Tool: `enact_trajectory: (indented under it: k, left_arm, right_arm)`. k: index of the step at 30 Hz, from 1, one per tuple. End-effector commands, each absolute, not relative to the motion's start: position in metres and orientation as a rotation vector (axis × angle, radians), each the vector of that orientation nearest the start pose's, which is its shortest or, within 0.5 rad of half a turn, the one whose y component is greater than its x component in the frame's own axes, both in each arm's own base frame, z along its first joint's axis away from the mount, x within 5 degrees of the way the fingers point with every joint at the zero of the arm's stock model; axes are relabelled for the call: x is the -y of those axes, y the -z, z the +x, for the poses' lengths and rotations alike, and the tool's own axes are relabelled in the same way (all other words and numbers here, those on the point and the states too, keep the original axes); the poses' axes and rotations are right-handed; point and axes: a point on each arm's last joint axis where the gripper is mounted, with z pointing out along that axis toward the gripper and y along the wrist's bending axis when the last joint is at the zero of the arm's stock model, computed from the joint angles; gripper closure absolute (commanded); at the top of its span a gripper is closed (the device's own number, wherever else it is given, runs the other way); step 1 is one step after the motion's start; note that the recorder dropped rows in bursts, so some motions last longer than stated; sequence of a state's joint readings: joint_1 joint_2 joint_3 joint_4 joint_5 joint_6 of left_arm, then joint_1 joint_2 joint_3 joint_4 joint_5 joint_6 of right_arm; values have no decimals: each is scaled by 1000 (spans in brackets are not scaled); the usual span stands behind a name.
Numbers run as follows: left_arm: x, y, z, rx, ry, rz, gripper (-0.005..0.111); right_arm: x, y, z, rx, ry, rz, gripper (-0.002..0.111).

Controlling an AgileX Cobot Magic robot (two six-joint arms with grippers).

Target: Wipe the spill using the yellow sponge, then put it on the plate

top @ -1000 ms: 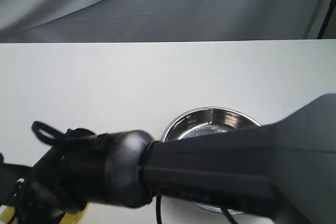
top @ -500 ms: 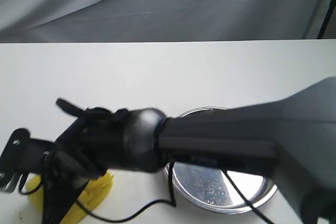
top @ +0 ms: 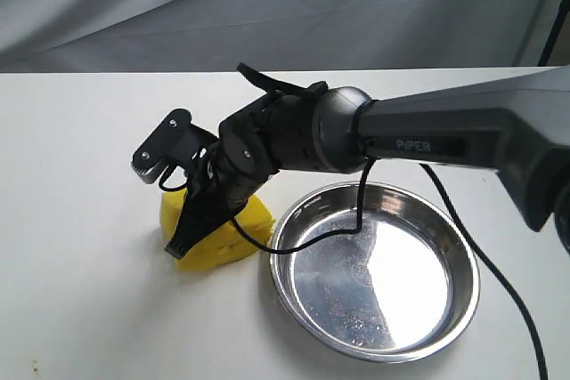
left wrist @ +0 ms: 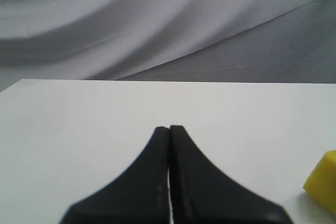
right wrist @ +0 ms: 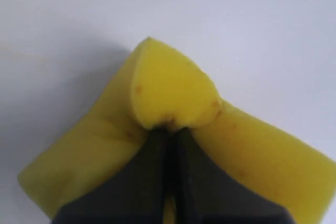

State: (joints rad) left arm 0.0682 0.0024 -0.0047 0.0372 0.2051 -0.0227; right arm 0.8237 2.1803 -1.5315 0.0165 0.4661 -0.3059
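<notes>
The round shiny silver metal plate (top: pixel 392 287) holds nothing yet. Just beside its rim, my right gripper (right wrist: pixel 169 129) pinches the thick yellow foam sponge (top: pixel 218 242), jaws almost meeting. Wiping looks finished, I judge; next, lift over the rim and release. My left gripper (left wrist: pixel 169 128), away from the plate, is closed on nothing.

"PiPER", white lettering, on right arm (top: pixel 445 135).

A white table (top: pixel 89 131) fills the lower three quarters of the exterior view. Behind it, across the top of the frame, hangs a creased grey cloth (top: pixel 267 6). A thin dark pole (top: pixel 554 33) slants through the upper right corner.
</notes>
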Motion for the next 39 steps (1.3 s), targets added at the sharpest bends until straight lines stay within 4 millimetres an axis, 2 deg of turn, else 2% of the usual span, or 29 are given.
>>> enact_trajectory:
  k: [1, 4, 10, 14, 18, 22, 26, 30, 33, 39]
  left_arm:
    - [-5, -195, 56, -1685, -68, -54, 107]
    - [-5, -195, 56, -1685, -68, -54, 107]
    - [-5, -195, 56, -1685, -68, -54, 107]
    - [-5, -195, 56, -1685, -68, -54, 107]
    - [-5, -195, 56, -1685, -68, -54, 107]
    - [-5, -195, 56, -1685, -68, -54, 107]
    - [-5, -195, 56, -1685, -68, -54, 107]
    - [-5, -195, 56, -1685, -68, -54, 107]
    - [-5, -195, 56, -1685, -68, -54, 107]
    - [-5, -195, 56, -1685, -68, -54, 107]
  right_arm:
    - [-340, -144, 311, -2229, -200, -1388, 108]
    - [-350, -169, 302, -2148, -248, -1368, 108]
    - [-360, -244, 276, -1970, -470, -1184, 108]
    - [-352, -263, 254, -1789, -548, -1017, 108]
    - [-329, -245, 220, -1660, -607, -840, 108]
    - [-306, -218, 189, -1622, -808, -579, 108]
    - [-296, -196, 179, -1772, -1060, -290, 108]
    - [-293, -181, 176, -1948, -1191, -72, 107]
    - [-294, -177, 174, -2034, -1256, 30, 97]
    - [-293, -163, 167, -2267, -1296, 237, 62]
